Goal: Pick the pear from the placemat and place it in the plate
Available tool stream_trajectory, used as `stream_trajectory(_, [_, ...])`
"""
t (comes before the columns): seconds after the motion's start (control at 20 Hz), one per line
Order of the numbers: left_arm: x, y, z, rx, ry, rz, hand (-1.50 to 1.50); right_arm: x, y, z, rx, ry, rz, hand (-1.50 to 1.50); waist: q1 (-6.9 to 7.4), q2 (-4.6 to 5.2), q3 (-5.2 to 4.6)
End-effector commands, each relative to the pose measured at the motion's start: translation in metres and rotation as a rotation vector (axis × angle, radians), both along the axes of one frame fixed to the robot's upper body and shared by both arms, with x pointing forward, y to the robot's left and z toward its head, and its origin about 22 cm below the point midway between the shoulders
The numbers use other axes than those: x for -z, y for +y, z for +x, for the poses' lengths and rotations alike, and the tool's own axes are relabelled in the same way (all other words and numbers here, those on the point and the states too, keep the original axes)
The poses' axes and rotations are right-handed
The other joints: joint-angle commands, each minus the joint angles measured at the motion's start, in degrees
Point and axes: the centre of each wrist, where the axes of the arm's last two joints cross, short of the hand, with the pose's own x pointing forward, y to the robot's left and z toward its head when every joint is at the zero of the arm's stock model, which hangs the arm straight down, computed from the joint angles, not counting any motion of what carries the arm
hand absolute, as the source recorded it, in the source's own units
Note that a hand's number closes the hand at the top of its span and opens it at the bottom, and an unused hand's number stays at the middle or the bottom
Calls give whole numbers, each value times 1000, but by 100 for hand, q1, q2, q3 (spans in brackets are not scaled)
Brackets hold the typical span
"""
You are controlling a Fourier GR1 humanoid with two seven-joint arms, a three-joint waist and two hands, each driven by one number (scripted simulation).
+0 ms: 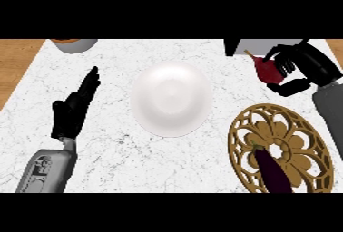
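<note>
A dark red pear (267, 70) with a short stem hangs above the counter at the upper right, held in my right hand (298, 63), whose black fingers and thumb curl round it. The white plate (171, 99) lies in the middle of the marble counter, left of the pear and apart from it. A round gold openwork placemat (281, 147) lies at the lower right, below the right hand. My left hand (75, 106) rests open at the left, fingers straight and pointing up, holding nothing.
A dark purple eggplant (273, 171) lies on the placemat's lower part. At the top left edge sits a grey bowl with an orange inside (74, 44). A light grey box (244, 45) stands at the top right behind the pear. Wooden surface shows at both sides.
</note>
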Motion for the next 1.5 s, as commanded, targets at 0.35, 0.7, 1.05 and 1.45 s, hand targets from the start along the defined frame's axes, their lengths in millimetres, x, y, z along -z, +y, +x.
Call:
stream_trajectory(0.35, [5, 0, 0, -23, 9, 4, 0, -38, 101, 35, -330, -12, 166, 150, -178, -58, -17])
stream_trajectory(0.7, [5, -1, -10, -13, 6, 12, 0, -28, 169, 42, -345, 88, 189, 150, -101, -45, -14])
stream_trajectory(1.05, [-13, 21, 17, -38, -30, 0, 0, 26, 247, 16, -395, 134, 113, 150, -147, -33, -16])
stream_trajectory(1.45, [-19, -21, 22, 34, 1, 9, 0, 48, 266, 8, -229, 216, -35, 150, 134, 4, -14])
